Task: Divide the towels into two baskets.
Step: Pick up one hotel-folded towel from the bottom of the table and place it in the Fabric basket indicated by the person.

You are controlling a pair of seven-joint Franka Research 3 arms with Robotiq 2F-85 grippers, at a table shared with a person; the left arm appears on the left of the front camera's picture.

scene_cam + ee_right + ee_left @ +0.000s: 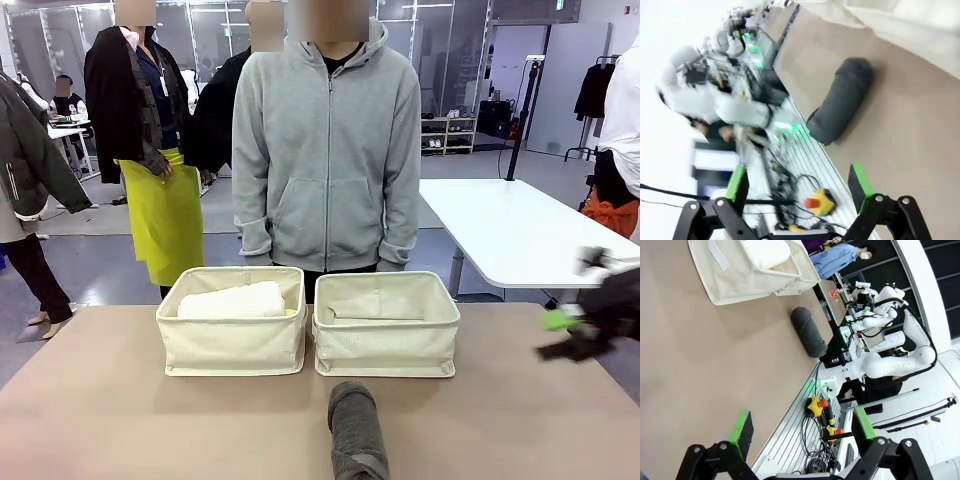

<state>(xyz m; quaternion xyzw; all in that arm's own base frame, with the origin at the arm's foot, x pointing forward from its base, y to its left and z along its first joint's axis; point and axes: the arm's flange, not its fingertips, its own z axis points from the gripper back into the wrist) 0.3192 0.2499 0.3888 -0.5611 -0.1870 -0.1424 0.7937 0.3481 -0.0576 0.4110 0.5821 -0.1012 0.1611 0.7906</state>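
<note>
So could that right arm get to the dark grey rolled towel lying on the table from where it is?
Probably yes. The right gripper is open and holds nothing, and the dark grey rolled terry towel lies alone on the bare brown table, in front of the two cream canvas baskets, with nothing between them.

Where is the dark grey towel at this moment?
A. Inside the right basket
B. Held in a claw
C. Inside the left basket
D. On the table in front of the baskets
D: the dark grey towel lies on the bare table, on the robot's side of the right basket, and no claw touches it.
</note>
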